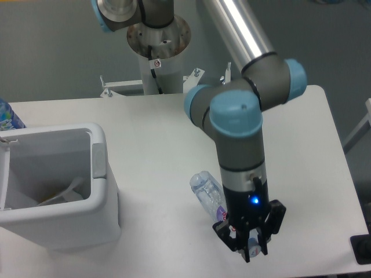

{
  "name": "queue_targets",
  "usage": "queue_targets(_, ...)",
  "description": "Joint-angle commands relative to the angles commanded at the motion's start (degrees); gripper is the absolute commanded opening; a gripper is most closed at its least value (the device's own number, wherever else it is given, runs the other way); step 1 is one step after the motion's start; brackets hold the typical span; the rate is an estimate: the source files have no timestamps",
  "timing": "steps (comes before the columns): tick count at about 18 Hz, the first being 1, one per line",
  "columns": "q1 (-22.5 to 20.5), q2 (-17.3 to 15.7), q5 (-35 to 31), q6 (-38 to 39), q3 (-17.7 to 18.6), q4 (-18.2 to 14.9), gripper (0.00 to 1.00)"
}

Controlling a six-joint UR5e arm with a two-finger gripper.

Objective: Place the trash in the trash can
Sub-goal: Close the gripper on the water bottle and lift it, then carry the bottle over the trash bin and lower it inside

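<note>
Far left edge, a blue-patterned bottle [8, 117] pokes in behind the bin, not part of the job. Left side of the table [156, 124] holds the trash can [95, 136], big white bin with a grey-white tab [99, 160] on its right wall; inside, a pale flat piece [64, 194] lies at the bottom, probably the carton already in, hard to be sure. Moving right, the crushed bottle [207, 194] sits near-centre, clear body angled up-left, its lower labelled end running under the wrist and into the gripper [249, 243]. Gripper slants down at the near edge of the table, fingers narrow and apparently pinched on the bottle's lower end, a bit of pale plastic showing between them; whether the bottle is off the table yet, cannot tell. Arm elbow sits above, right of centre. Step in hand, by my read: picking up the bottle. Next move calls for a lift high enough to clear the bin's rim, a carry left across the table, then release over the opening. Bin is well apart from the bottle.
</note>
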State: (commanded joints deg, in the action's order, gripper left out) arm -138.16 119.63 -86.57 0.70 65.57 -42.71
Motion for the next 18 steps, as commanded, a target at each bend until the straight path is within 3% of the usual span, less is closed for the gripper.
queue_targets(12,0.70,-8.61,0.09,2.99,-1.41,1.76,0.37)
queue_targets(18,4.91,-11.78,0.09,4.04,-0.80,1.67,0.37)
